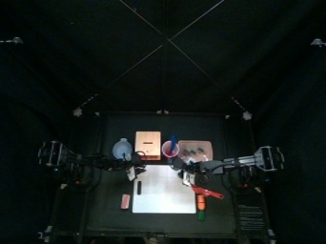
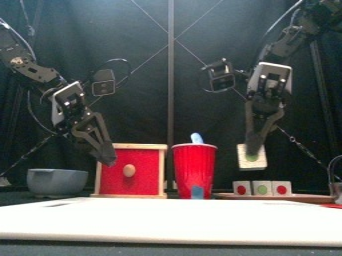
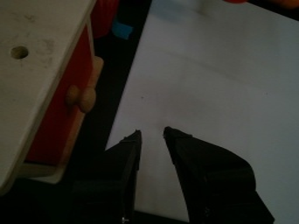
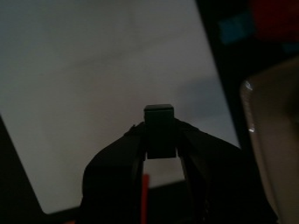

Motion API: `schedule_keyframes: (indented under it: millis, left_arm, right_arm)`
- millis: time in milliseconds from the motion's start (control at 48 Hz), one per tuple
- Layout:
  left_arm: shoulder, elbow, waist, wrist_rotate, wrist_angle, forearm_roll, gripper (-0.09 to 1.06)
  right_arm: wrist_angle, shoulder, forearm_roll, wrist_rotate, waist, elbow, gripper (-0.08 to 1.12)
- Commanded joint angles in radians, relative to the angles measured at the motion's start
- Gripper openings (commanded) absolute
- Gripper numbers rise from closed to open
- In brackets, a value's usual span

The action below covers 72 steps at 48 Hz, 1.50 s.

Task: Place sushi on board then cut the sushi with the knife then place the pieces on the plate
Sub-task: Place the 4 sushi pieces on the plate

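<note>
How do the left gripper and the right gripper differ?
The right gripper is shut on a sushi piece; the left gripper holds nothing, jaws apart. The left gripper hangs beside the wooden box, the right gripper nearer the pink tray. Both are above the white board.

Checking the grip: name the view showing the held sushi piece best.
Right wrist view: the sushi piece sits centred, clamped between the jaws. Front view shows it above the board; top view barely; left wrist, not.
</note>
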Motion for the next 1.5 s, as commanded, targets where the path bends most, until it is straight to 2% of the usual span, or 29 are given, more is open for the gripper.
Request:
schedule_keyframes:
  millis: [21, 229, 417, 604, 729, 958, 1208, 1500]
  left_arm:
    - [-0.012, -0.020, -0.002, 0.000, -0.005, 0.002, 0.70]
    - [-0.012, -0.017, -0.003, 0.002, -0.005, 0.002, 0.70]
    - [-0.012, -0.021, -0.002, 0.003, -0.005, 0.003, 0.70]
    - [-0.012, -0.026, -0.003, 0.003, -0.005, 0.005, 0.70]
    - [-0.014, -0.026, -0.003, 0.005, -0.008, 0.008, 0.70]
    - [-0.015, -0.028, -0.005, 0.005, -0.009, 0.025, 0.70]
    - [-0.015, -0.028, -0.005, 0.002, -0.011, 0.029, 0.70]
    - [-0.017, -0.028, -0.005, 0.000, -0.012, 0.028, 0.70]
  right_arm:
    - [0.057, -0.095, -0.002, -0.002, -0.094, 0.041, 0.59]
    - [0.126, -0.178, -0.075, -0.003, -0.244, 0.130, 0.59]
    - [0.089, -0.172, -0.130, -0.005, -0.333, 0.187, 0.59]
    - [0.018, -0.156, -0.123, -0.005, -0.390, 0.232, 0.61]
    - [-0.008, -0.156, -0.120, -0.005, -0.425, 0.256, 0.68]
    - [-0.011, -0.170, -0.127, -0.008, -0.426, 0.270, 0.83]
    - [-0.008, -0.265, -0.146, -0.011, -0.422, 0.249, 0.83]
    - [-0.029, -0.402, -0.236, -0.011, -0.345, 0.227, 0.83]
